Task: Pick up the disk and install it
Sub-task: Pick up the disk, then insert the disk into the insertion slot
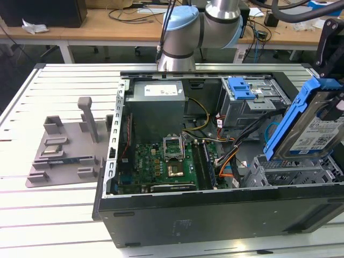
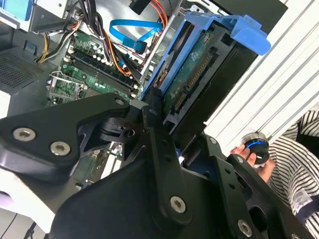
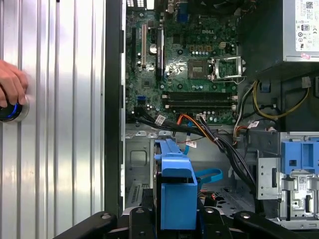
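Observation:
The disk (image 1: 314, 129), a silver drive in a bright blue carrier rail, hangs tilted over the front corner of the open computer case (image 1: 215, 209), at the exterior view's right. My gripper (image 1: 336, 107) is shut on it from above. Just below it sits a grey metal bay (image 1: 290, 172); the disk is above the bay, not seated in it. In the second wrist view the disk (image 2: 192, 74) shows its green circuit board between my black fingers (image 2: 152, 107). In the first wrist view the disk (image 3: 175, 189) is seen edge-on over the bay floor (image 3: 139, 164).
Inside the case are a motherboard (image 1: 161, 161), a grey power supply (image 1: 158, 99), a blue-handled drive cage (image 1: 242, 88) and loose cables (image 1: 236, 145). A grey fixture (image 1: 64, 145) lies on the slatted table. A person's hand (image 3: 10, 84) rests on a knob (image 3: 12, 112) beside the case.

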Controlling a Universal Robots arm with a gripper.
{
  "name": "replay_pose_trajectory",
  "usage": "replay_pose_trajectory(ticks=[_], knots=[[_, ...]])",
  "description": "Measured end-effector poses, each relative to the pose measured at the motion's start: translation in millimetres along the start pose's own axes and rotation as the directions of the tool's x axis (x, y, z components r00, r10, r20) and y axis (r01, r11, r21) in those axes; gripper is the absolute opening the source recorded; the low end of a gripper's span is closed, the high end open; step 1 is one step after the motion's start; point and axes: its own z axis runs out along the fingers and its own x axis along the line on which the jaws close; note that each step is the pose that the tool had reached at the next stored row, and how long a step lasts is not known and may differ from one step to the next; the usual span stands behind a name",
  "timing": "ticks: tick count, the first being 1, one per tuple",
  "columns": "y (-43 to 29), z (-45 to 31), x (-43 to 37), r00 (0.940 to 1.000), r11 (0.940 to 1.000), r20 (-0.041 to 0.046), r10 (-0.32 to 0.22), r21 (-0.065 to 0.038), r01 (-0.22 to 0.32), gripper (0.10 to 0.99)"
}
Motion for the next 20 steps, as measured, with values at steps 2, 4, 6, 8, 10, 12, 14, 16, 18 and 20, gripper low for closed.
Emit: replay_pose_trajectory(ticks=[2,4,6,8,10,12,14,16,18,20], knots=[[0.0,0.1,0.0,1.0,1.0,0.0,0.0,0.0,0.0,0.365],[0.0,0.1,0.0,1.0,1.0,0.0001,0.0,0.0,0.0,0.365],[0.0,0.2,0.0,1.0,1.0,0.0001,0.0,0.0,0.0,0.365],[-0.1,1.5,-0.2,1.0,1.0,0.0005,0.009,0.0,-0.009,0.365],[-0.1,3.8,-1.5,0.9998,0.9998,0.0007,0.021,0.0,-0.021,0.365],[-0.2,6.6,-1.9,0.9997,0.9997,0.0009,0.025,0.0,-0.025,0.365],[-0.3,10.2,-1.9,0.9997,0.9997,0.0007,0.025,0.0,-0.025,0.365],[-0.4,13.8,-1.8,0.9997,0.9997,0.0008,0.025,0.0,-0.025,0.365],[-0.5,16.9,-1.7,0.9997,0.9997,0.0008,0.025,0.0,-0.025,0.365],[-0.5,19.4,-1.6,0.9997,0.9997,0.0007,0.025,0.0,-0.025,0.365]])
